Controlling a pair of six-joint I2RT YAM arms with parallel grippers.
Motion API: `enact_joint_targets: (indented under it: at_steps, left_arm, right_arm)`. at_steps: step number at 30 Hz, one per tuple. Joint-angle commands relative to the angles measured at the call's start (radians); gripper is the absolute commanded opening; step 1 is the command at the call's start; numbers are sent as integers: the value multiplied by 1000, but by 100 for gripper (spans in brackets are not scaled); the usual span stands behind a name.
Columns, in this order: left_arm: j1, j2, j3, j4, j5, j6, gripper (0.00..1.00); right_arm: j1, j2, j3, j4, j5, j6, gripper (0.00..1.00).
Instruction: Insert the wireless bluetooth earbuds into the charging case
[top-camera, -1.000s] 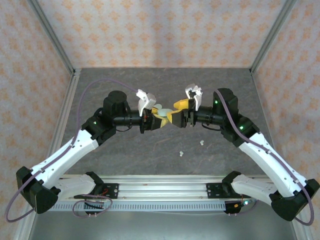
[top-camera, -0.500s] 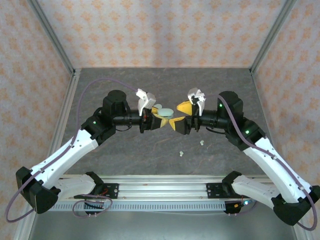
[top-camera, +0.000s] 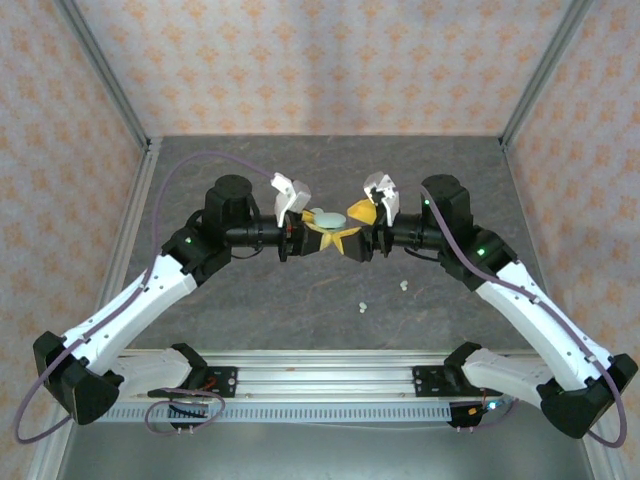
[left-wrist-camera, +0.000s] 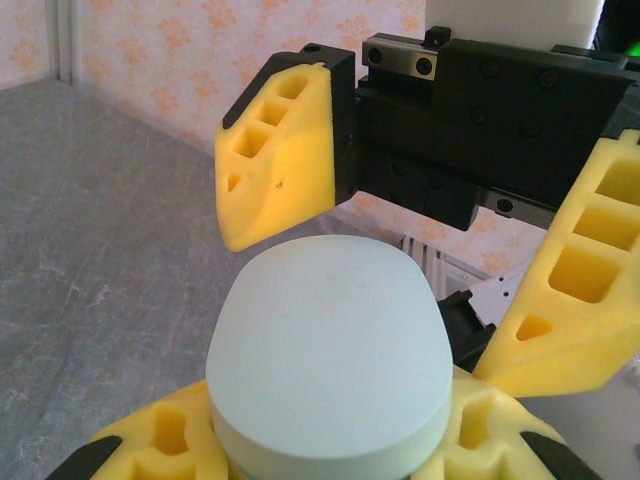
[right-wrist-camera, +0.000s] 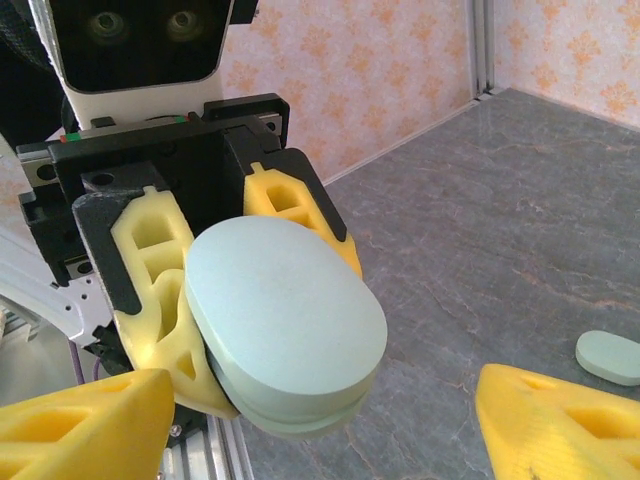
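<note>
Left wrist view: clamping the case (left-wrist-camera: 325, 350) at the bottom of the frame in the left gripper (left-wrist-camera: 325, 450), jaws shut on its two sides, its flat pale green face turned up toward the lens. Facing the right gripper (left-wrist-camera: 380, 300) straight ahead, its jaws spread wide, one up and left of the case, the other off to its right, neither seeming to touch it.

Right wrist view: looking onto the same case, apparently closed along a thin seam. Lying with its long axis from upper left to lower right, roughly across the gap between the right jaws, and hanging just ahead of them. Showing a second case (right-wrist-camera: 608, 357) lying flat on the surface (right-wrist-camera: 480, 230), off to the right.

Top view: meeting nose to nose above mid-surface, with a patch of pale green at the meeting point. Leaving two earbuds (top-camera: 362, 307) lying nearer the bases, well apart from the held case and closer to the right arm. Probably calling for the right jaws to close on the free end while the left is holding.
</note>
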Motion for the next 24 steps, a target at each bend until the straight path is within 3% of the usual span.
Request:
enact_joint_targets:
  at_steps: [1,10,24]
  left_arm:
    - [-12,-4,31,-13,53,20,12]
    - [-12,2,32,-38,76,41,12]
    - [-12,-6,31,-66,91,59,12]
  right_arm:
    - [0,21,38,80,33,10,76]
    - [-47,60,70,91,-17,65,66]
    - [-62,83,91,92,-16,59,67]
